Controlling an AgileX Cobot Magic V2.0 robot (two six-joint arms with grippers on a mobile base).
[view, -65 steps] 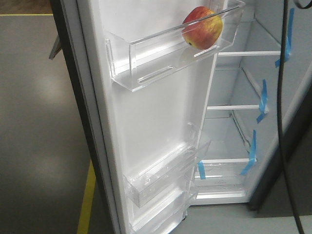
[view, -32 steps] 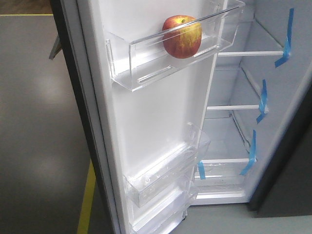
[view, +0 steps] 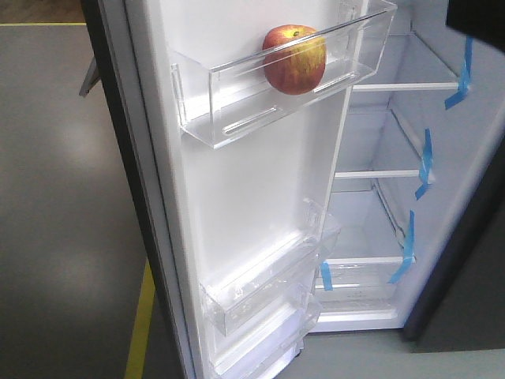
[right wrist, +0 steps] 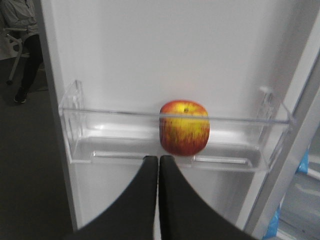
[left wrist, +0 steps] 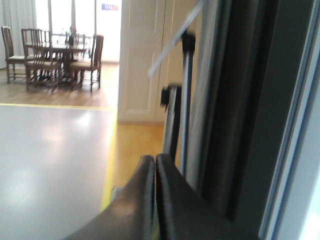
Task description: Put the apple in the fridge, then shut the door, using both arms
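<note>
The red and yellow apple [view: 293, 59] sits upright in the clear upper bin [view: 237, 110] of the open door [view: 252, 181], about mid-bin. The fridge [view: 387, 213] stands open behind, white inside with glass shelves. In the right wrist view my right gripper [right wrist: 159, 159] is shut and empty, just below and in front of the apple [right wrist: 184, 127], apart from the bin's front wall. My left gripper [left wrist: 155, 157] is shut on nothing, close beside the door's dark grey outer side [left wrist: 250, 125]. A black block [view: 477, 16] of an arm shows at the top right corner.
Two lower clear bins [view: 268, 284] hang on the door. Blue tape strips [view: 426, 162] mark the shelf ends. A yellow floor line [view: 140, 324] runs by the door's foot. Beyond the door stand a dining table with chairs [left wrist: 55, 55] and someone's legs [right wrist: 27, 60].
The apple has rolled from the right end of the upper bin to its middle and now rests still. The cable at the right is gone; a black block has entered at top right.
</note>
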